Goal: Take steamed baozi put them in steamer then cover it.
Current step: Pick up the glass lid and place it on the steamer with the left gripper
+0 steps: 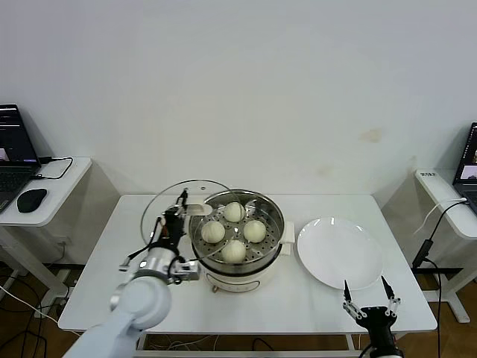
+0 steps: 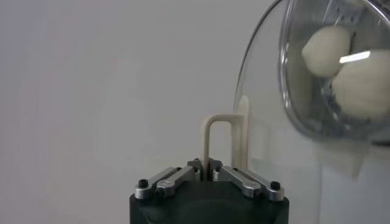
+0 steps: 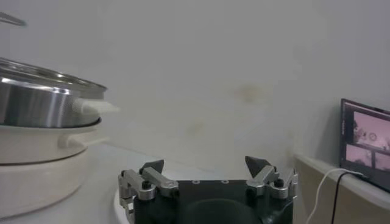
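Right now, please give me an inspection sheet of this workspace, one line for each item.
Surface: white table, bare at the front.
Job's things: four baozi in the steamer; cover held tilted at the steamer's left, not on it.
Clutter: empty white plate right of the steamer.
Grippers: left gripper shut on the cover's handle; right gripper parked at the table's front right, jaws open.
Cables: on both side desks and on the floor.
Surroundings: laptop and mouse on the left desk; plain wall.
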`<state>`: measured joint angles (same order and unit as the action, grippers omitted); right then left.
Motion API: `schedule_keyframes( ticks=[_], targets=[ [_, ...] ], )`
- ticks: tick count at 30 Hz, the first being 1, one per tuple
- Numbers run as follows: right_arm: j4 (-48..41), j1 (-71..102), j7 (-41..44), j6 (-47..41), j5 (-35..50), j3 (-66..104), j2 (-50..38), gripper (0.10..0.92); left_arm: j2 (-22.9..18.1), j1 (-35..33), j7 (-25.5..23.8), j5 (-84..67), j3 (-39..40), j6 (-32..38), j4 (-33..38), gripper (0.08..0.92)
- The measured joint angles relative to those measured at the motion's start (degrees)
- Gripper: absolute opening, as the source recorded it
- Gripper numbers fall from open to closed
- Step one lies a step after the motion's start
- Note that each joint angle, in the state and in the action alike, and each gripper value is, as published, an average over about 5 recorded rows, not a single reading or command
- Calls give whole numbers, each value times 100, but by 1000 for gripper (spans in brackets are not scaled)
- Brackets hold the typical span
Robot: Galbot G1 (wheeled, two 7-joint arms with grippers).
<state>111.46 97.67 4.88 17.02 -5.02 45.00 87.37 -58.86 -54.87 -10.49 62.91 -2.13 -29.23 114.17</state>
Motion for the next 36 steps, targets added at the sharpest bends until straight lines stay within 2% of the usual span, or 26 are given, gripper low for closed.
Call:
schedule_keyframes(
  ticks=[16,26,36],
  targets=[
    [-105,3,-16,78,-73,-9,14,823,-1120,668,-246,830,810,-80,-944,140],
    [-110,13,-17,79,-113,-63,35,823,-1464,714,-297,1057,923,-84,-1243,140],
    [-138,30,-17,110,-125,-63,39,823,-1611,684,-329,1193,939,-58,-1341,140]
  ],
)
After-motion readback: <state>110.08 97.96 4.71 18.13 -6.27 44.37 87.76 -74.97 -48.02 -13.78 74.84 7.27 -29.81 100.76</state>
